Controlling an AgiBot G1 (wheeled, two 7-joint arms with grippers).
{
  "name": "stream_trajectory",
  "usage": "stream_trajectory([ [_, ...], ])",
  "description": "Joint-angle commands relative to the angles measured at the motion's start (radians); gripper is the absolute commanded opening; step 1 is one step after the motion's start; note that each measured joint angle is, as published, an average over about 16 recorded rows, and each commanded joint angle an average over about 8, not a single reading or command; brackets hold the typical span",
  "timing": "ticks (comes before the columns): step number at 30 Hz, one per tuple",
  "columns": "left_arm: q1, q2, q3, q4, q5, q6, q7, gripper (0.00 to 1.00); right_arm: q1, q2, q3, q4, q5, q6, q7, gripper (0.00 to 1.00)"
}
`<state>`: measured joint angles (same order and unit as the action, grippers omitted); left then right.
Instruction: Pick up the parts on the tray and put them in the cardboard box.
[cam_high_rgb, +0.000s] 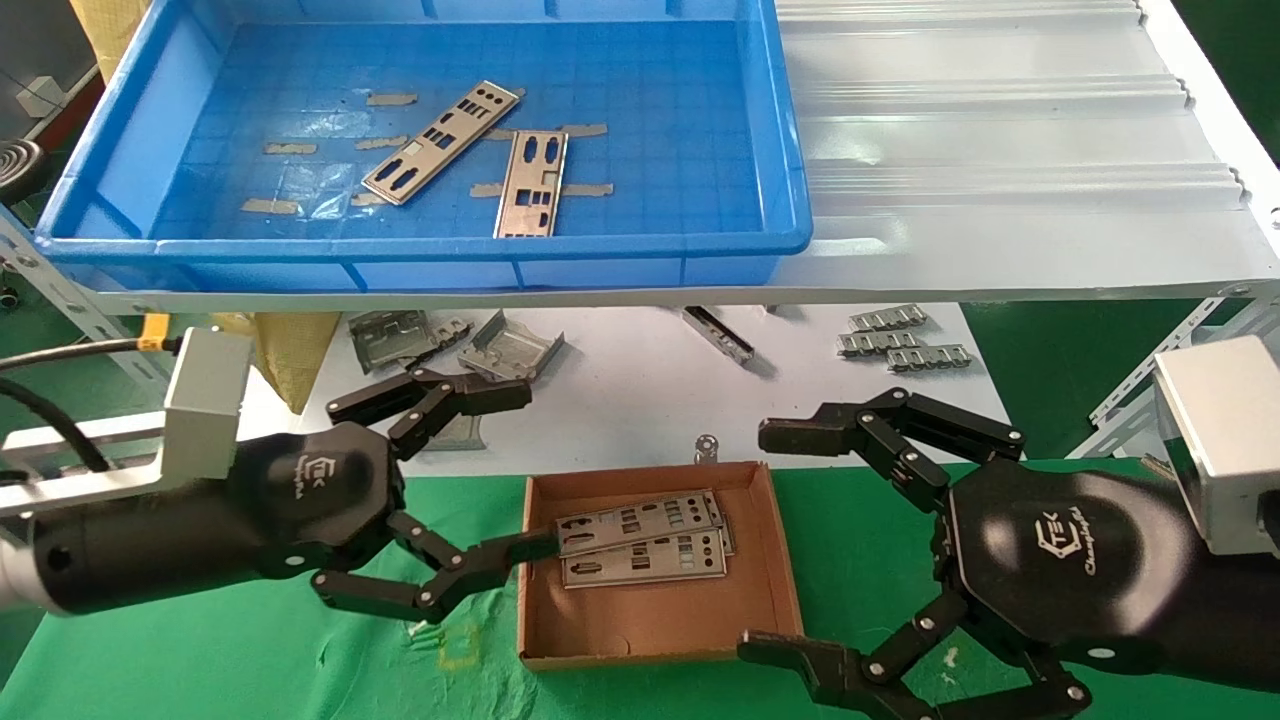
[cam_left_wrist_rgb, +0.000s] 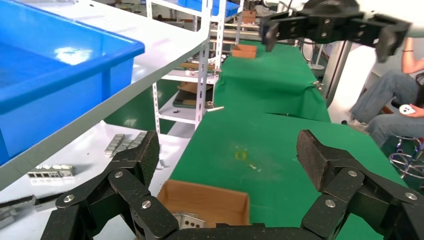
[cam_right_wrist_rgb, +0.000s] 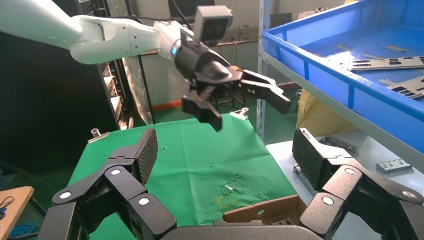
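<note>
Right gripper (cam_high_rgb: 790, 540) jaws wide, empty; left gripper (cam_high_rgb: 520, 470) likewise, beside boxed parts (cam_high_rgb: 640, 540).

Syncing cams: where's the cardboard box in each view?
Head: cardboard box low centre on the green cloth, plates inside, between both grippers.
Left wrist: box between the open left gripper fingers.
Right wrist: only a corner, between the open right gripper fingers.
Shared landmark: blue tray.

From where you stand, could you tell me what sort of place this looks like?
Probably a workshop or factory-style workstation for sorting parts: punched metal parts lie in a blue tray on slotted metal shelving, a cardboard box sits on green-covered benches, and both grippers hang open.
</note>
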<state>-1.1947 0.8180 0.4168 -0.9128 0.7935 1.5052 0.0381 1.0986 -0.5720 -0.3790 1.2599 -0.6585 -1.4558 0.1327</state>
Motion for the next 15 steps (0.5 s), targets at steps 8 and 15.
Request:
stream_trajectory([
  [8,0.058,-0.099,-0.066,-0.178,-0.03,-0.005,-0.108,1.0,0.0,0.0,0.0,0.0,0.0,0.0,0.0,1.0],
  [15,0.101,-0.175,-0.116,-0.313,-0.053,-0.008,-0.191,1.0,0.0,0.0,0.0,0.0,0.0,0.0,0.0,1.0],
])
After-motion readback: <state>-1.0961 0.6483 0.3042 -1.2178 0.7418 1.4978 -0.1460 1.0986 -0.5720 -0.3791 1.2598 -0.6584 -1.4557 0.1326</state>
